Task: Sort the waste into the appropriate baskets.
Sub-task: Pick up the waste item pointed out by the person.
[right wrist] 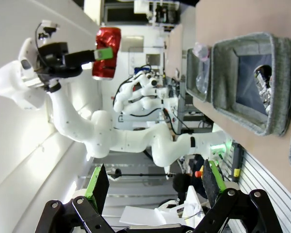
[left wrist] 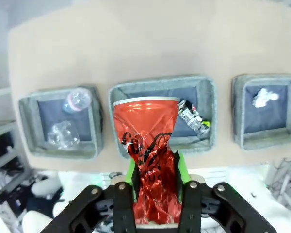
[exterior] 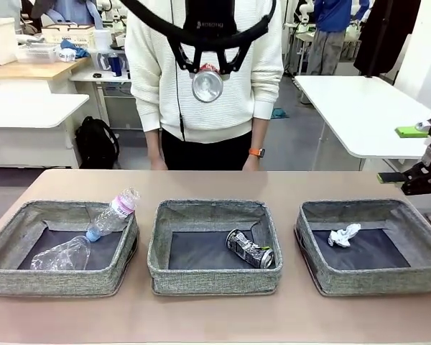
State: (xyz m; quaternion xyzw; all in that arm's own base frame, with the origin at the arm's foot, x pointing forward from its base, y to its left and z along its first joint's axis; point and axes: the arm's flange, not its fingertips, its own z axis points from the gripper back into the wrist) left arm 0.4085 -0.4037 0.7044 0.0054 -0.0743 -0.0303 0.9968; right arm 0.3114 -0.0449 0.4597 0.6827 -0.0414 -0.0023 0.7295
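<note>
Crushed red can (left wrist: 148, 160), waist pinched, clamped in left fingers (left wrist: 184, 170), right fingers (right wrist: 99, 182) spread wide, empty

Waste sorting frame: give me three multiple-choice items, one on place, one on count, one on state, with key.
1. Where is the crushed black can?
A. left grey woven fabric basket
B. middle grey woven fabric basket
C. on the table

2. How many clear plastic bottles lie in the left grey woven fabric basket?
A. none
B. one
C. two

3. What is the left claw doing?
A. holding the crushed red can
B. hanging open
C. gripping crumpled paper

Key: 1 B, the can lies on that basket's dark floor. 2 C, a crushed bottle and a pink-labelled bottle are there. 3 A, the left wrist view shows the can clamped between its pads.
</note>
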